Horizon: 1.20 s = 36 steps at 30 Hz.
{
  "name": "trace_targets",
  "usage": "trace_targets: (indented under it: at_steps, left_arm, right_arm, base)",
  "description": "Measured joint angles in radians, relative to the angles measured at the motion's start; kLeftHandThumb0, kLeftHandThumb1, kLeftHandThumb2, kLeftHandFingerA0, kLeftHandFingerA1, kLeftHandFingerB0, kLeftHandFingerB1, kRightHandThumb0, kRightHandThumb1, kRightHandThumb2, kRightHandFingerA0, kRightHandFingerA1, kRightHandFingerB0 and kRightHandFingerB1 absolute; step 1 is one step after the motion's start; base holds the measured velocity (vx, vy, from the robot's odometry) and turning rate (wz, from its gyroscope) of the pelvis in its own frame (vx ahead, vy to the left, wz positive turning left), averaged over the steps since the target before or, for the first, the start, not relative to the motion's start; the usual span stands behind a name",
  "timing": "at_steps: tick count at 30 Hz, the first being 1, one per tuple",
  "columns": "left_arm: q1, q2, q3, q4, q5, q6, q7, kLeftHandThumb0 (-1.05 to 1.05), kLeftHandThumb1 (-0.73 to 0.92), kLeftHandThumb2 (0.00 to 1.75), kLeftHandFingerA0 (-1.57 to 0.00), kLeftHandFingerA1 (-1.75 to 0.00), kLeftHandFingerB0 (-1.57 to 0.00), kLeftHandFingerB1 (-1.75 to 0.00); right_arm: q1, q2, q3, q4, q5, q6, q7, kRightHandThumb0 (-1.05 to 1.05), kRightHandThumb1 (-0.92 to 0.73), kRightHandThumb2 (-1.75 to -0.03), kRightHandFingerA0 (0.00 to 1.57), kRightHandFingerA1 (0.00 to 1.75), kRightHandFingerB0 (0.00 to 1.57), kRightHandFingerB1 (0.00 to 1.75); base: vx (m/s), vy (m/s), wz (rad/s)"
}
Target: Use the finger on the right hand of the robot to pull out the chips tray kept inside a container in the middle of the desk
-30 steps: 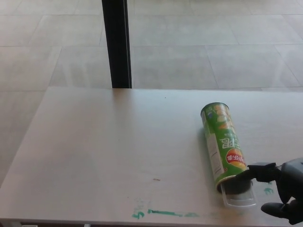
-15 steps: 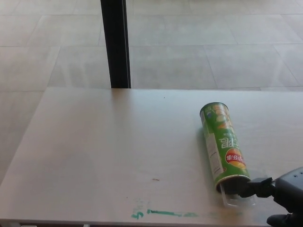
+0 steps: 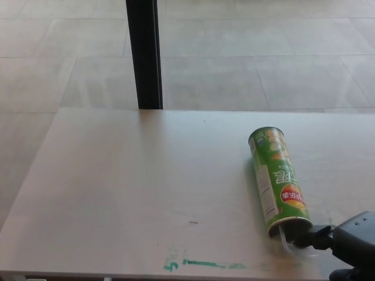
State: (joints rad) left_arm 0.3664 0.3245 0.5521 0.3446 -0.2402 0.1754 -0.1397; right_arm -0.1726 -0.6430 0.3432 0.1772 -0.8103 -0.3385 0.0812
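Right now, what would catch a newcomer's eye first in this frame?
The green chips can lying on its side at the right of the pale desk, its open end toward the near edge. There the right hand reaches in from the bottom right corner, one black finger at the can's mouth, where a clear tray just shows. A dark post stands behind the desk, and green marks streak the near edge.
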Motion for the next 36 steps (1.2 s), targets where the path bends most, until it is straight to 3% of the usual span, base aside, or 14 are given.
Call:
trace_targets:
  at_steps: [9, 12, 20, 24, 26, 36]
  left_arm:
    - [0.002, 0.0, -0.009, 0.005, 0.0, 0.0, 0.0, -0.43, 0.68, 0.59, -0.52, -0.6, -0.51, -0.49]
    - [0.001, 0.002, -0.009, 0.011, -0.001, 0.0, -0.001, -0.45, 0.68, 0.59, -0.52, -0.57, -0.5, -0.47]
    - [-0.002, 0.003, -0.008, 0.013, -0.001, 0.0, -0.001, -0.44, 0.66, 0.59, -0.52, -0.63, -0.5, -0.48]
    - [-0.001, 0.003, -0.005, 0.011, -0.003, 0.0, -0.001, -0.44, 0.69, 0.59, -0.49, -0.59, -0.48, -0.47]
    - [0.0, 0.003, -0.004, 0.01, -0.003, 0.0, -0.001, -0.41, 0.68, 0.6, -0.47, -0.58, -0.46, -0.47]
    - [0.001, 0.022, 0.004, -0.008, -0.007, 0.003, -0.002, -0.42, 0.68, 0.6, -0.49, -0.59, -0.47, -0.47]
  right_arm:
    - [-0.003, 0.055, 0.027, 0.026, -0.018, 0.05, -0.032, -0.36, -0.56, -0.61, 0.89, 1.5, 0.46, 0.47]
    - [0.024, 0.06, 0.017, -0.009, -0.003, 0.072, -0.019, -0.35, -0.57, -0.6, 0.89, 1.39, 0.45, 0.41]
    - [0.139, 0.065, -0.042, -0.127, 0.081, 0.136, 0.057, -0.35, -0.54, -0.58, 0.89, 1.29, 0.46, 0.39]
    - [0.215, 0.061, -0.074, -0.195, 0.131, 0.159, 0.099, -0.33, -0.54, -0.59, 0.87, 1.31, 0.46, 0.38]
    - [0.237, 0.056, -0.084, -0.22, 0.148, 0.166, 0.117, -0.32, -0.55, -0.59, 0.84, 1.4, 0.46, 0.38]
    - [0.34, 0.028, -0.126, -0.31, 0.225, 0.18, 0.191, -0.32, -0.55, -0.6, 0.85, 1.41, 0.49, 0.38]
  base:
    - [0.0, 0.0, 0.0]
    - [0.0, 0.0, 0.0]
    - [0.0, 0.0, 0.0]
    - [0.0, 0.0, 0.0]
    - [0.0, 0.0, 0.0]
    - [0.0, 0.0, 0.0]
